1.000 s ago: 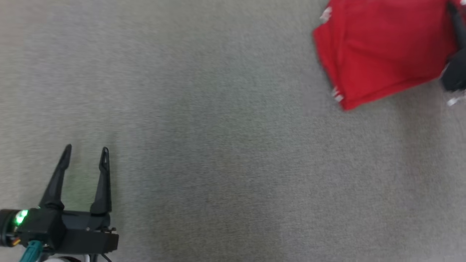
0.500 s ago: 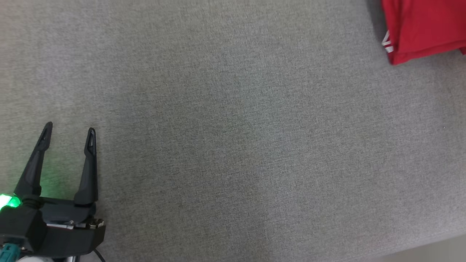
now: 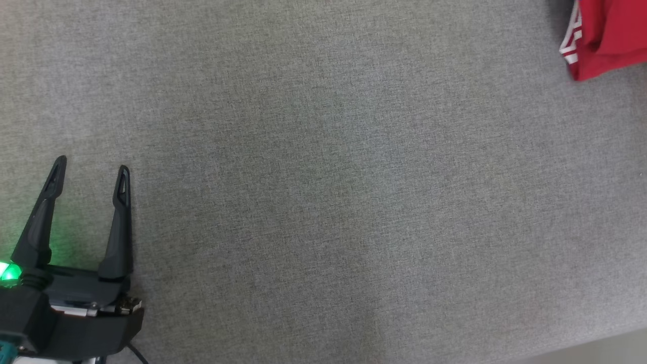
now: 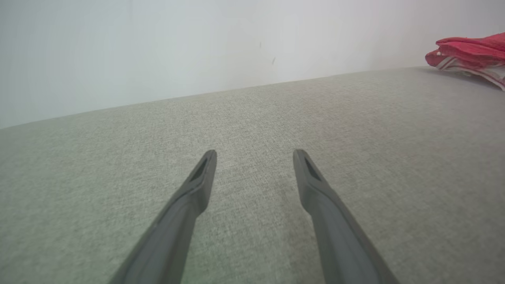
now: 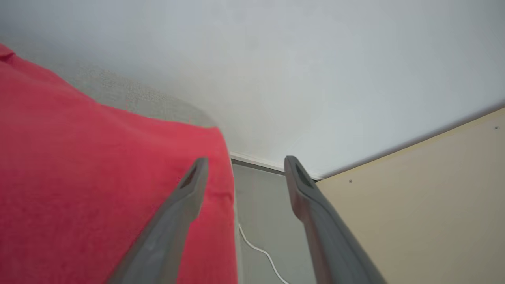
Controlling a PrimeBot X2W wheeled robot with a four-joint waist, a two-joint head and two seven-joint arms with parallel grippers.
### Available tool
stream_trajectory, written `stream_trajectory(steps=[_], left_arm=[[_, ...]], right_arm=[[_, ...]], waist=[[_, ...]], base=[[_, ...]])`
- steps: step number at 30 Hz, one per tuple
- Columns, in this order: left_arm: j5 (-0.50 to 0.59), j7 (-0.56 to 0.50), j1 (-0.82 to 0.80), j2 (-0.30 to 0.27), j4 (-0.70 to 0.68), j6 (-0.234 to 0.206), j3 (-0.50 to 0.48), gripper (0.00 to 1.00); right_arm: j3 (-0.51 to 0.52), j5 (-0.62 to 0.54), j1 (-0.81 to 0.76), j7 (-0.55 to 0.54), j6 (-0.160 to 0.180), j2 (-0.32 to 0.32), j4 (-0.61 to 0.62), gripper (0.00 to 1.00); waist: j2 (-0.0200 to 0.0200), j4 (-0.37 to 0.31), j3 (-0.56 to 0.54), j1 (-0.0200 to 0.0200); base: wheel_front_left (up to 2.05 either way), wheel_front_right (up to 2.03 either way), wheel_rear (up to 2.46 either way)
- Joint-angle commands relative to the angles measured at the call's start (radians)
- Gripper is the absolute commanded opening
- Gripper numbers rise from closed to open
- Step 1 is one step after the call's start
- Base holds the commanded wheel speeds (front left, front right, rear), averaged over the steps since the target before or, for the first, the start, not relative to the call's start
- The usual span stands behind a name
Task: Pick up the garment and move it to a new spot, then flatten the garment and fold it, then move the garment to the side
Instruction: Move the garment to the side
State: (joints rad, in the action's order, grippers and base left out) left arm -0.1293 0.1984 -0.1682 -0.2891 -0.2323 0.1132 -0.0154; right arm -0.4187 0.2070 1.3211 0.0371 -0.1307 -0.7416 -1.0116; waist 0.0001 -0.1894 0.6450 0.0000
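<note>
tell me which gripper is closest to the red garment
The right gripper: it stands open at the garment's edge, while the left gripper is over bare grey surface, far from it.

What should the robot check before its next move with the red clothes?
1. The left end effector is open and empty: ok.
2. The right end effector is open with nothing in its grip: ok.
3. The red garment lies at the side of the grey surface: ok.
4. The red garment is folded neatly: cannot tell, the picture edges cut it off.
5. The right end effector is clear of the cloth: cannot tell, one finger overlaps red in the right wrist view.
6. The white cable on the floor is out of the way: ok, it looks well below.
</note>
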Motion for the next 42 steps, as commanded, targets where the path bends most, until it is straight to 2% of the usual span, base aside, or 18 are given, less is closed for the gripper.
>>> stream_trajectory(steps=[1, 7, 14, 20, 21, 29, 42], left_arm=[[-0.008, 0.001, 0.004, -0.001, 0.019, -0.008, -0.005, 1.0], [-0.032, 0.032, 0.02, 0.027, 0.076, -0.023, -0.014, 1.0], [-0.07, 0.059, 0.08, 0.059, 0.158, -0.044, -0.05, 1.0], [-0.093, 0.066, 0.156, 0.085, 0.213, -0.058, -0.083, 1.0], [-0.093, 0.066, 0.156, 0.085, 0.213, -0.058, -0.083, 1.0], [-0.09, 0.067, 0.217, 0.112, 0.262, -0.054, -0.073, 1.0], [-0.078, 0.067, 0.237, 0.145, 0.288, -0.042, -0.056, 1.0]], right_arm=[[0.015, -0.01, 0.022, 0.013, 0.0, 0.006, -0.007, 1.0], [0.066, -0.043, 0.029, 0.124, 0.0, 0.064, 0.008, 1.0], [0.121, 0.007, -0.103, 0.214, 0.0, 0.181, 0.119, 1.0], [0.161, 0.056, -0.317, 0.227, 0.0, 0.27, 0.283, 1.0], [0.161, 0.056, -0.317, 0.227, 0.0, 0.27, 0.283, 1.0], [0.258, 0.085, -0.644, 0.227, 0.0, 0.363, 0.5, 1.0], [0.368, 0.055, -1.116, 0.188, 0.0, 0.527, 0.808, 1.0]], waist=[[-0.0001, 0.002, -0.009, 0.0], [-0.0001, 0.021, -0.099, 0.0], [-0.0001, 0.046, -0.262, 0.0], [-0.0001, 0.063, -0.395, 0.0], [-0.0001, 0.063, -0.395, 0.0], [-0.0001, 0.104, -0.522, 0.0], [-0.0001, 0.145, -0.602, 0.0]], base=[[0.0, 0.0, 0.0], [0.0, 0.0, 0.0], [0.0, 0.0, 0.0], [0.0, 0.0, 0.0], [0.0, 0.0, 0.0], [0.0, 0.0, 0.0], [0.0, 0.0, 0.0]])
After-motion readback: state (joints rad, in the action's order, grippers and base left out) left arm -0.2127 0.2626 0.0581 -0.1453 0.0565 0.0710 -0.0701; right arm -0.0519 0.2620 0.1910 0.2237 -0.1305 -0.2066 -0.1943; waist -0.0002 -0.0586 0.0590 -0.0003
